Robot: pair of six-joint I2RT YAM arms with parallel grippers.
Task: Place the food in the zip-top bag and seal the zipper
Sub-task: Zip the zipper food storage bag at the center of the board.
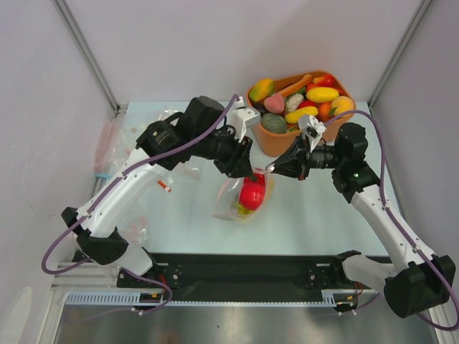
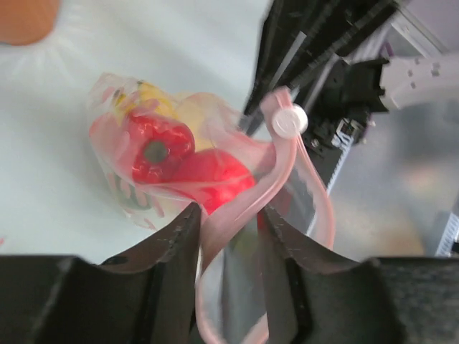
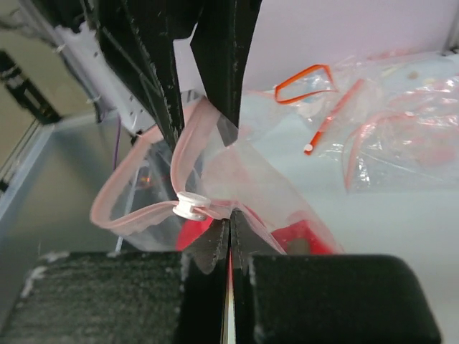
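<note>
Mid-frame, the right gripper (image 3: 229,233) pinches the zipper (image 2: 267,179) while the left gripper (image 2: 228,211) stands parted around it. Held one-sided, the unsealed bag (image 2: 122,186) could sag, spilling the food (image 2: 154,147).

Just in front of the orange tub (image 1: 276,143), which is heaped with toy food (image 1: 322,94), the left gripper (image 1: 240,163) and right gripper (image 1: 278,168) nearly meet over the top of the zip-top bag (image 1: 228,206) (jaws too dark to read from up here). A red piece (image 1: 251,194) glows inside the bag. Far left of the tub, spare clear bags (image 1: 107,147) lie flat.
</note>
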